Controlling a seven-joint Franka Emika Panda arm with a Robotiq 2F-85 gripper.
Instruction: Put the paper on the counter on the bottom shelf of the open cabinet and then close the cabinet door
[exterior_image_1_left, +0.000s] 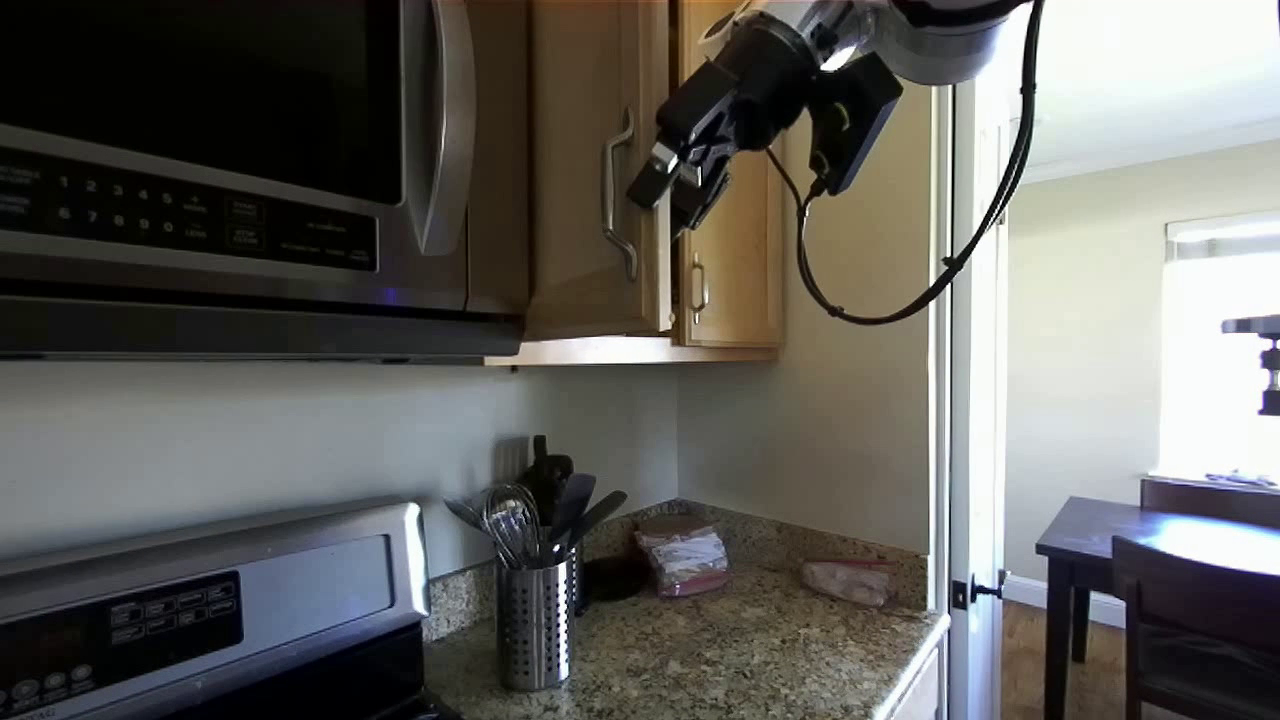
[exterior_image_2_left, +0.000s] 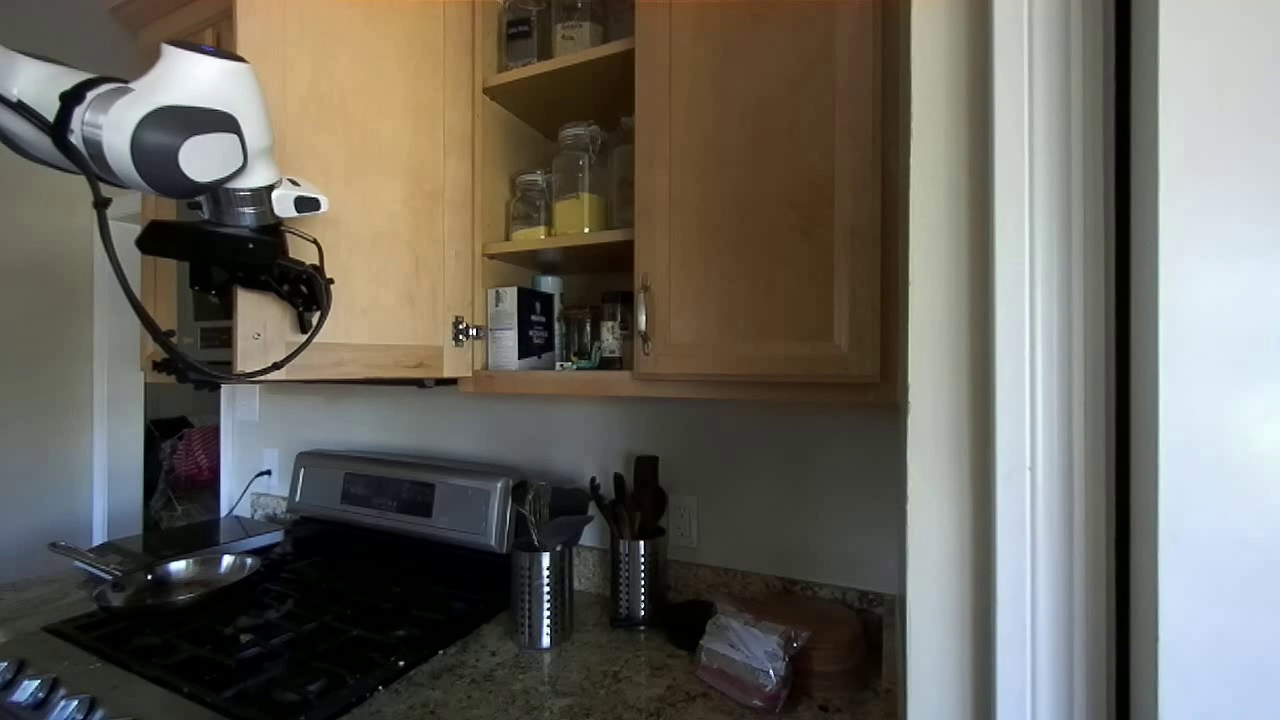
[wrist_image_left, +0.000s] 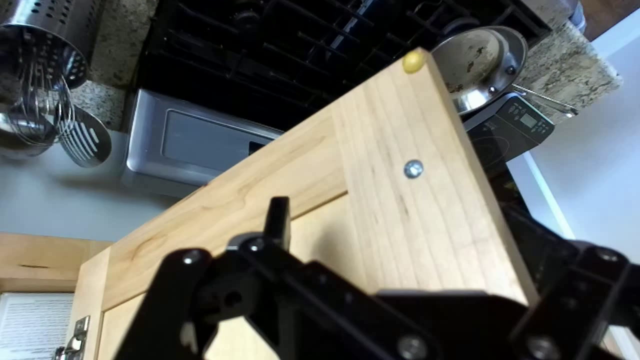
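Straddling the free edge of the cabinet door (wrist_image_left: 400, 130), the gripper (exterior_image_1_left: 668, 203) has its jaws spread wide, nothing clamped: one finger (wrist_image_left: 277, 220) inner-panel side, the other handle side. Door's long axis is vert., jaws above its lower corner; hinge (exterior_image_2_left: 467, 331) sits at the opposite edge, so closing prob. means swinging the edge round it twd the opening. Materials: pale honey wood, recessed flat panel, yellowish round bumper (wrist_image_left: 413, 61), bent brushed-metal handle (exterior_image_1_left: 608, 185). Next out, bottom shelf (exterior_image_2_left: 545, 379) of the cabinet (exterior_image_2_left: 482, 220), same wood, w/ squared carton (exterior_image_2_left: 521, 328) & small jars (exterior_image_2_left: 612, 335). Paper: prob. the tiny pale scrap (exterior_image_2_left: 566, 366) at shelf front, too small to confirm; if right, only the door's left. Farther below: speckled granite counter (exterior_image_1_left: 700, 660), perforated steel cup (exterior_image_1_left: 536, 625), wrinkled plastic-wrapped packet (exterior_image_1_left: 683, 560).
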